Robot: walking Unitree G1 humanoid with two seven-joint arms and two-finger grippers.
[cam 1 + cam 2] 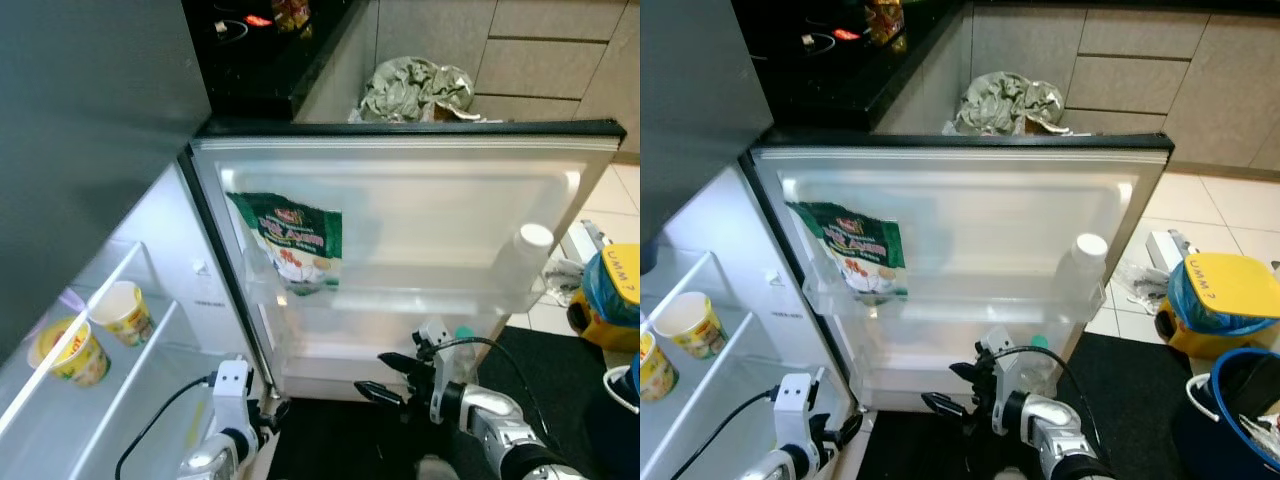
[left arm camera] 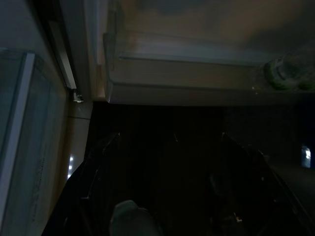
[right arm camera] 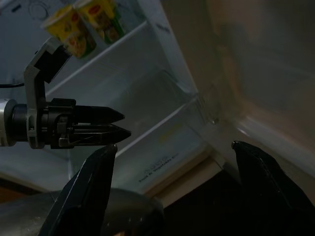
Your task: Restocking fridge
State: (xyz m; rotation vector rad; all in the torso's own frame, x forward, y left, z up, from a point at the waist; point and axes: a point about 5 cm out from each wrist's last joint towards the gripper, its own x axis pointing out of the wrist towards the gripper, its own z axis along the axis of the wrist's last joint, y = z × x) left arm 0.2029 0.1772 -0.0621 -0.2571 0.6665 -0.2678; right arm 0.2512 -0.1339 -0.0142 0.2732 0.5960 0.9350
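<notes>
Standing before the open white fridge door [image 1: 400,200], the robot holds both arms low near the door's foot, and neither carries anything. The right gripper [image 1: 395,378] has its jaws spread apart and empty, pointing toward the hinge side of the fridge, over the dark floor mat [image 1: 1120,380]. Just beyond these jaws sits the lower door shelf of clear plastic [image 1: 330,345], with a small green-capped clear bottle [image 1: 462,345] close beside the wrist. Higher above the jaws, the upper door shelf holds a green-and-white printed food pouch [image 1: 292,243] and a white-capped pale plastic bottle [image 1: 527,255]. The left gripper [image 3: 115,124] hangs near the hinge, its jaws spread open and holding nothing, as the left wrist view shows it. Off beyond it, on the inner white fridge shelf [image 1: 165,335], stand two yellow printed noodle cups [image 1: 125,312].

As I judge it, this is a pause between placements: several goods are already stocked, and both grippers are free. A next move would call for fetching a new item from outside the fridge, since nothing to stock lies within reach of either pair of jaws; what remains to be stocked cannot be told. The yellow-lidded bin with a blue liner [image 1: 1220,300] stands well apart to the right.
</notes>
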